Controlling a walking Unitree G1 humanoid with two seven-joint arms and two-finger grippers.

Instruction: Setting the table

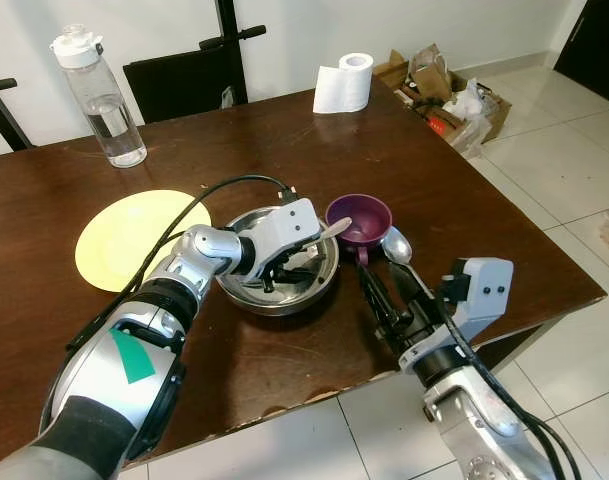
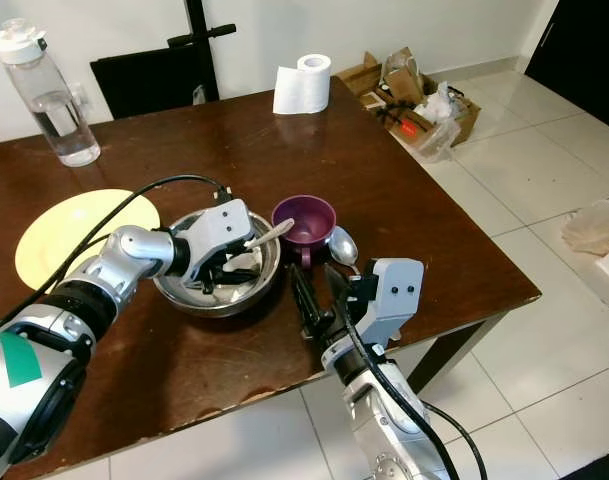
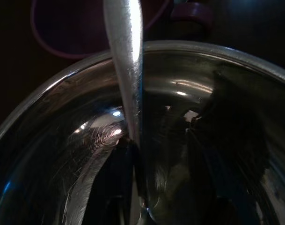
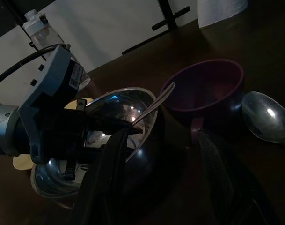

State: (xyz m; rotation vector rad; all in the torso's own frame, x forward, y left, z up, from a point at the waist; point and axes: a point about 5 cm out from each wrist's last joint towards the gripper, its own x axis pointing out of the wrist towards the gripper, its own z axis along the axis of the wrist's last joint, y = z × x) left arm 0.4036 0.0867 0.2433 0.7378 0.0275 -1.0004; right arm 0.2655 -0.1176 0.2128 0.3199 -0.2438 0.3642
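Observation:
A steel bowl (image 1: 322,291) sits mid-table with a purple cup (image 1: 360,214) just right of it. My left gripper (image 1: 278,270) reaches down into the bowl, open around a metal utensil. The utensil's handle (image 1: 335,229) sticks out over the rim toward the cup, and it also runs across the left wrist view (image 3: 128,70). A large spoon (image 1: 396,243) lies on the table right of the cup. My right gripper (image 1: 380,272) rests low near the table's front edge, open. Its fingertips point at the cup's handle, with the spoon beside them. A yellow plate (image 1: 124,240) lies to the left.
A water bottle (image 1: 100,95) stands at the back left and a paper roll (image 1: 344,83) at the far edge. A black chair (image 1: 184,80) stands behind the table. Boxes and bags (image 1: 446,92) clutter the tiled floor to the right.

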